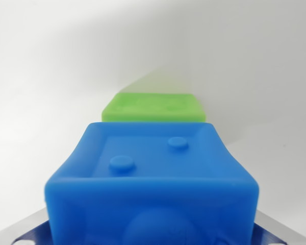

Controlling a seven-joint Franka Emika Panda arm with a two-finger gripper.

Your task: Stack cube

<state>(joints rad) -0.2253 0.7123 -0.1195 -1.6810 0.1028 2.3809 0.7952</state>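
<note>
Plain white tabletop [46, 76], likely a lab bench

Wrist view | camera on the arm's wrist, looking forward and down along the tool | very near the blue cube [153, 173], filling the lower frame | green cube [154, 107] beyond, white surface [41, 76] behind

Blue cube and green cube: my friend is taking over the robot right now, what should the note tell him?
End effector: fingertips not visible in the wrist view; metal parts show at the bottom corners, so the grip cannot be confirmed.
Blue cube: close under the camera, filling the lower frame, probably held.
Green cube: beyond it on the white surface, partly hidden.
Done: blue cube seems picked up.
Left: set blue on green, then release.
</note>
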